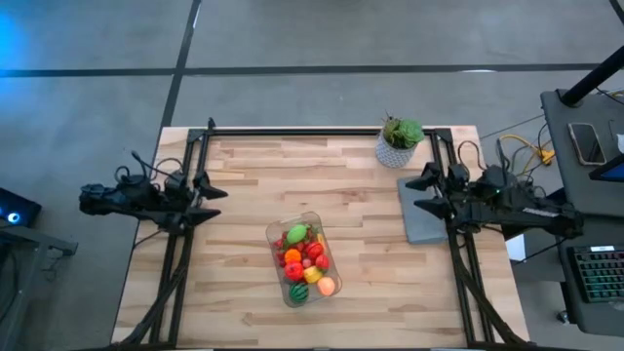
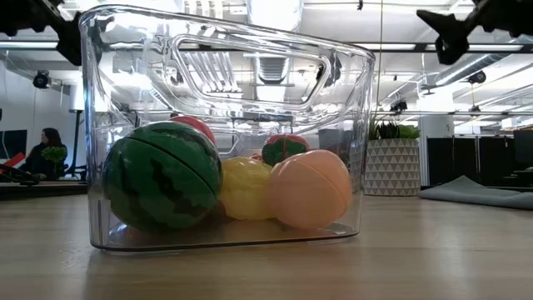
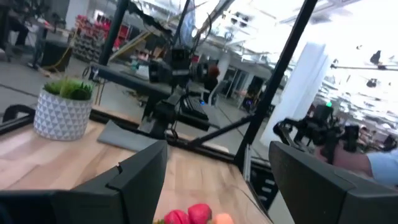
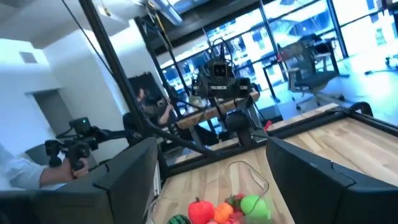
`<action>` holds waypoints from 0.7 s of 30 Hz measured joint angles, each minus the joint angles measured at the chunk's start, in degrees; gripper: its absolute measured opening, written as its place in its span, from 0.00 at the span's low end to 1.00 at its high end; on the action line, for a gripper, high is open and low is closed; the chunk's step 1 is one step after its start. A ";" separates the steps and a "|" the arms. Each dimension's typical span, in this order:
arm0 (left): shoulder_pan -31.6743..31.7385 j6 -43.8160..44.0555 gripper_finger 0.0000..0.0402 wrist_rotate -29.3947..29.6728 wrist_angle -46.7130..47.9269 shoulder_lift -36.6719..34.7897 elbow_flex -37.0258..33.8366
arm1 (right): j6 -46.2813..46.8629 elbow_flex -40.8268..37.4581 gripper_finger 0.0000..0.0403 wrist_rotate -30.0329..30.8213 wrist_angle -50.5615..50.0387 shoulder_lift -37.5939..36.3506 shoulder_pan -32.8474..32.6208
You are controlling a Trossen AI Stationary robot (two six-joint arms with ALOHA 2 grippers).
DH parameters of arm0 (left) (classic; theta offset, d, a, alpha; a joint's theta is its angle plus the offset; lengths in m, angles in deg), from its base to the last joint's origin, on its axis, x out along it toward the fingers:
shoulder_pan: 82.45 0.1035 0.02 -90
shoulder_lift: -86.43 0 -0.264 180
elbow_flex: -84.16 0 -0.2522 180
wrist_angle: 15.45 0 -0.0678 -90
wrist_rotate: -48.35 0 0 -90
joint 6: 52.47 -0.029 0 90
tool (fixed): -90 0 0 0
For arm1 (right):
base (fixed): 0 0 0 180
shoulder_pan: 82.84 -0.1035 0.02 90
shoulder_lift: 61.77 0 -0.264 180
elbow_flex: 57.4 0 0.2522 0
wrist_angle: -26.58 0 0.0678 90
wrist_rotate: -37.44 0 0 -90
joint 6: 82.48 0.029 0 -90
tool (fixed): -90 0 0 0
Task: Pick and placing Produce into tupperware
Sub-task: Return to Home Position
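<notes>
As the left gripper [image 1: 216, 203] and right gripper [image 1: 413, 193] hang spread and empty, all visible toy produce [image 1: 304, 259] fills the clear tupperware [image 1: 277, 228]; the task seems done.

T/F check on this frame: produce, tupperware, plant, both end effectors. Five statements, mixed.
1. All the produce sits inside the tupperware; none lies loose on the table. True.
2. The left end effector grips a strawberry. False: it is open and empty, at the table's left side.
3. The right end effector is open. True.
4. The potted plant stands in the tupperware. False: it stands at the table's far edge, next to the grey slab.
5. The tupperware lies tipped on its side. False: it stands upright on its base.
</notes>
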 joint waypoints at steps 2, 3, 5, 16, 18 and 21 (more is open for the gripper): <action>0.00 -0.08 0.67 0.16 -2.37 0.00 -1.78 | -0.01 -3.11 0.73 -0.96 2.01 -2.10 0.00; -0.01 -0.02 0.67 0.10 -3.59 0.00 -2.81 | 0.03 -4.81 0.74 -1.49 3.57 -3.12 0.00; 0.00 0.03 0.67 0.06 -7.18 0.00 -5.02 | 0.94 -8.23 0.74 -2.14 7.09 -5.14 0.00; 0.00 1.81 0.67 4.71 -20.48 -0.05 -14.81 | 4.34 -18.11 0.73 -10.80 16.26 -10.21 0.01; -0.02 4.34 0.67 7.42 -20.95 -0.03 -16.12 | 4.34 -18.09 0.73 -14.00 14.93 -10.17 0.00; -0.02 9.26 0.67 8.45 -20.26 0.13 -18.56 | 3.91 -18.10 0.74 -16.48 12.65 -10.32 0.00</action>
